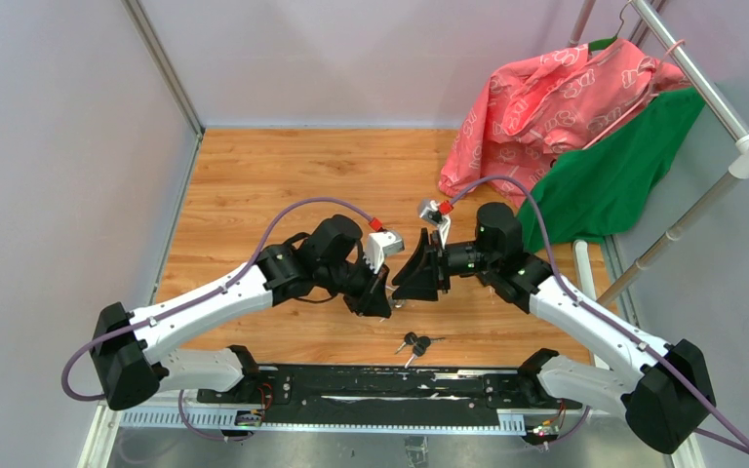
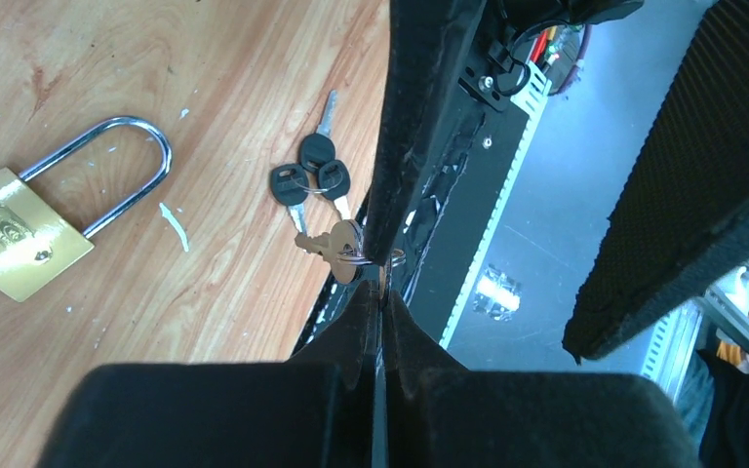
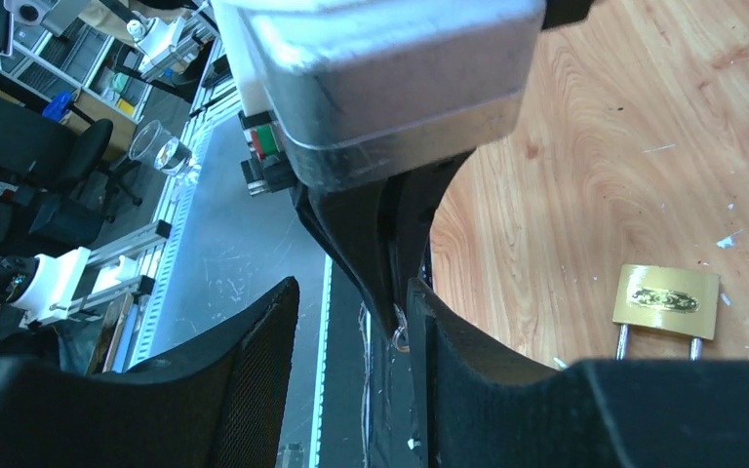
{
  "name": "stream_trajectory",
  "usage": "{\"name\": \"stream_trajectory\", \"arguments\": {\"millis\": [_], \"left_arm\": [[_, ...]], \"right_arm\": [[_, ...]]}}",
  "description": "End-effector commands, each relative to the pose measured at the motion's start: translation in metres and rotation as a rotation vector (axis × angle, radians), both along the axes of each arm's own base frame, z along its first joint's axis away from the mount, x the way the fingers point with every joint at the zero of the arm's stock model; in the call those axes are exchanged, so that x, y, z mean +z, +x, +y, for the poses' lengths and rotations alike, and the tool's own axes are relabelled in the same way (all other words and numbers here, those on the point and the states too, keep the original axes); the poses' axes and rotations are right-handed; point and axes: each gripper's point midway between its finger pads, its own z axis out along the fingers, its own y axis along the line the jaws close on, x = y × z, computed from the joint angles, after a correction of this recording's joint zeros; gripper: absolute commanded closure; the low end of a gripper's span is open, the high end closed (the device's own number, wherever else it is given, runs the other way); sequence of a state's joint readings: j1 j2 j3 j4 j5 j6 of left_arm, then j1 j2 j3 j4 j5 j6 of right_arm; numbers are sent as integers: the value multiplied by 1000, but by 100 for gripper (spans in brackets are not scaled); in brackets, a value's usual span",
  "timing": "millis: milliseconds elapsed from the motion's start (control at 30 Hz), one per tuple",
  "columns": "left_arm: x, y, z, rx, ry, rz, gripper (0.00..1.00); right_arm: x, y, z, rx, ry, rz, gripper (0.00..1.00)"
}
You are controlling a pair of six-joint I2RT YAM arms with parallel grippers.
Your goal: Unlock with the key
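Note:
A brass padlock with a steel shackle lies flat on the wooden table; in the right wrist view the padlock sits at the right, and it is hidden in the top view. My left gripper is shut on a brass key, with a second brass key hanging from its ring. My right gripper is open, its fingers straddling the left gripper's tips and the ring. Both grippers meet above mid-table: left gripper, right gripper.
A bunch of black-headed keys lies near the front edge, also seen as black-headed keys from the left wrist. Pink cloth and green cloth hang on a white rack at the back right. A black rail runs along the near edge.

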State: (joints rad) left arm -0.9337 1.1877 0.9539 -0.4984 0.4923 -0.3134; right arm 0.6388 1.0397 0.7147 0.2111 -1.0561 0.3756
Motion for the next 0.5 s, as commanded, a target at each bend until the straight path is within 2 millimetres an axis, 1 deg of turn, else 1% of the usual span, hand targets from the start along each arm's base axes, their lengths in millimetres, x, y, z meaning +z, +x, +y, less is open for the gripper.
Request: {"name": "stream_trajectory", "arguments": {"millis": [0,133,300,367,467], "left_arm": [[21,-9,1,-59,-41,-30,100],[30,-13,0,-86,-71,-39,100],[34,-13,0,-94,-82,-50,100],[33,-12,-1,-92,-78,-51,100],[34,-10,-3,-90,-80,-54,100]], "right_arm": [[4,-7,-5,32,-2,-1,52],[-1,-5,-4,25,-16,17,52],[-5,-5,0,20,-37,14,52],[-6,-6,1,26,-49,15,54],[-7,-6,2,25,-53,16,59]]}}
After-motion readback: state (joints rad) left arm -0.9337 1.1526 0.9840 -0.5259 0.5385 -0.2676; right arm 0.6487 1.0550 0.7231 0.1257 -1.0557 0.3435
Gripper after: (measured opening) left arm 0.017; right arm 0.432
